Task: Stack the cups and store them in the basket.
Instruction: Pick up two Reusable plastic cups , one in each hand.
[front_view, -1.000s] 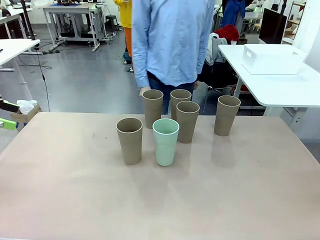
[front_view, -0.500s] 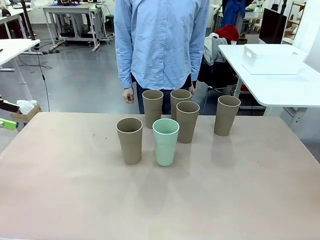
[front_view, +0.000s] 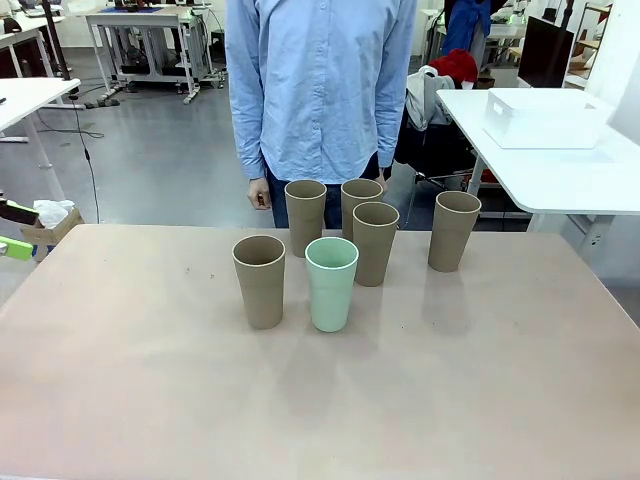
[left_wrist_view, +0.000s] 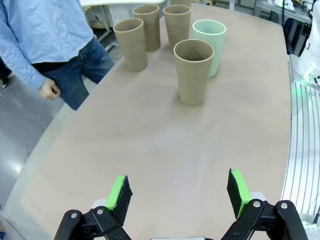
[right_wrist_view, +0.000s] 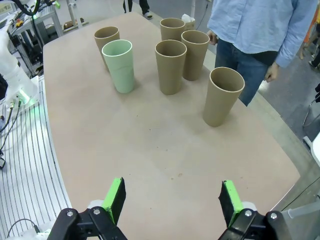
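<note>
Six cups (front_view: 375, 243) stand on our table (front_view: 300, 400), one mint cup (front_view: 332, 290) among them; our left gripper (left_wrist_view: 178, 192) and right gripper (right_wrist_view: 172, 199) gape empty.

Open table (front_view: 320, 420) before clustered cups (front_view: 375, 245), person (front_view: 320, 90) standing behind

person (front_view: 320, 90): shifted toward robot's left | hand (front_view: 259, 193): now beside rear cup (front_view: 305, 215)
</note>
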